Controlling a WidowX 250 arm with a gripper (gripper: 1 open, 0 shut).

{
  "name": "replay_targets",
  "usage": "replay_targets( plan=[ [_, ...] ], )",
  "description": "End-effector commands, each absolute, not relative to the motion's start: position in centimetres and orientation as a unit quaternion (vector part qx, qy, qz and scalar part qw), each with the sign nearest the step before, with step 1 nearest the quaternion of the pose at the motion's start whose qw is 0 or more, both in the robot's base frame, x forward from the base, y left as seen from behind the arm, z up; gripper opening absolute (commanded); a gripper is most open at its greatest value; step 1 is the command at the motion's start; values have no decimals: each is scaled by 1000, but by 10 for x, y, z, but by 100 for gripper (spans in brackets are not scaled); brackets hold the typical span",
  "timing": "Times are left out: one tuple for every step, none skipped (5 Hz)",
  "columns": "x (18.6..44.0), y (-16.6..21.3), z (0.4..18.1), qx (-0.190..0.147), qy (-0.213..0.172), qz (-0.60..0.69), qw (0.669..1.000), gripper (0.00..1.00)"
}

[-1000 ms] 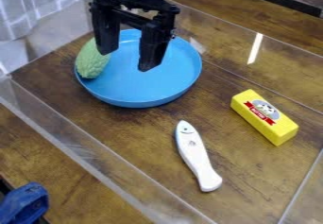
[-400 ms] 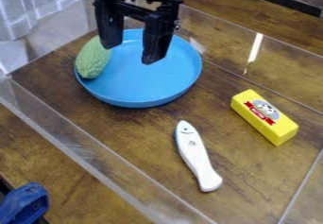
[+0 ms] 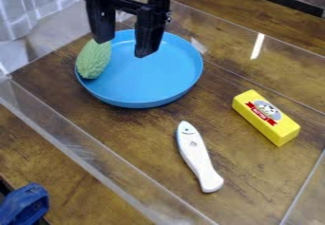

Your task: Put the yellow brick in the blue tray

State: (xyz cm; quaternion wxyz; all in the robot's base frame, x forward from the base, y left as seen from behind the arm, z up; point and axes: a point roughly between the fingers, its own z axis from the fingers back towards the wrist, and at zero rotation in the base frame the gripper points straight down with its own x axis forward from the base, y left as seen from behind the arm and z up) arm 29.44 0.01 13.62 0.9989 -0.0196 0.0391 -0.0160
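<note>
One yellow brick [image 3: 267, 117] on table [image 3: 140, 158], right of blue tray [image 3: 143, 77].

One yellow brick [image 3: 265, 118], one blue tray [image 3: 143, 84], one white stick [image 3: 199, 158].

A black robotic claw [image 3: 124, 41] hung over a blue tray [image 3: 143, 72] in what appeared to be a robotics lab or a similar test space, the machine itself being the strongest sign. The wooden desk [image 3: 121, 162] held a scattering of mismatched, toy-like items: a yellow brick [image 3: 265, 117], a white stick [image 3: 199, 157] with a small face and a bumpy green oval [image 3: 93, 60]. Pale strips [image 3: 79, 134] crossed the wood-grain surface. The close, downward view took in little of the room, leaving the exact type of place uncertain.
</note>
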Motion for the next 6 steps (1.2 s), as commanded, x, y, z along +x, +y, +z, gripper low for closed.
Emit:
replay_targets(
  plan=[
    [301,2,155,-21,2,-18,1000,100],
    [303,0,151,-21,8,-26,999,100],
    [304,-2,146,-20,14,-32,999,100],
    [305,-3,143,-20,20,-37,999,100],
    [306,-5,142,-22,20,-40,999,100],
    [306,-5,141,-24,21,-41,999,100]
  ],
)
